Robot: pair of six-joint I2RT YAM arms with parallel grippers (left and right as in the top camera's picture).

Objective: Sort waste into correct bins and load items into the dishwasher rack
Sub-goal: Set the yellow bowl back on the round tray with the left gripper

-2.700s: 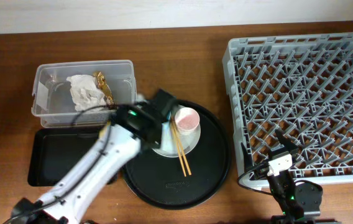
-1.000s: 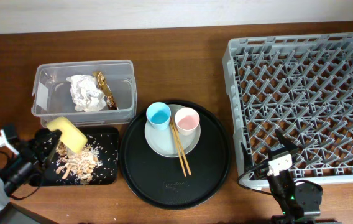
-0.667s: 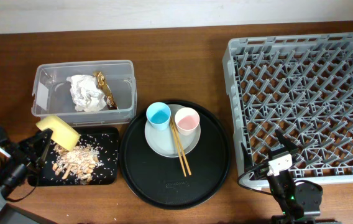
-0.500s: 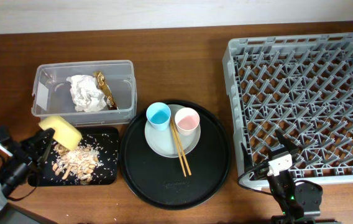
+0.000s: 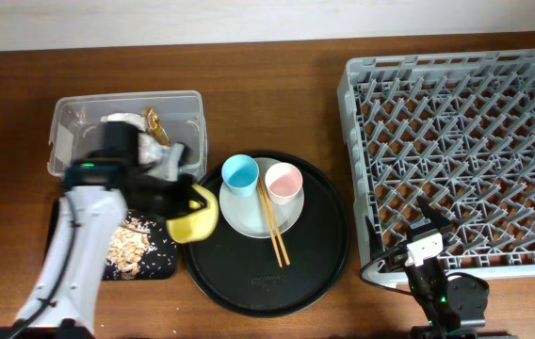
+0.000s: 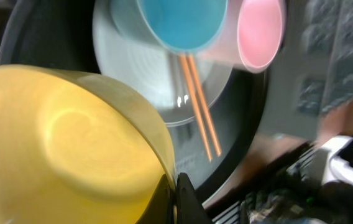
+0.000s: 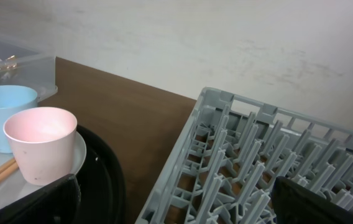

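Overhead: my left hand (image 5: 183, 198) pinches the bowl (image 5: 197, 218) by its rim, tilted above the round tray's (image 5: 315, 273) left edge. A rim grip, I reckon, for setting down on the tray. My right hand (image 5: 432, 221) is spread, idle.

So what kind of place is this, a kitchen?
Probably a robot lab set up like kitchen clean-up, not a real kitchen: the left gripper holds a bowl, and a rack sits on a wooden table beside a tray of cups.
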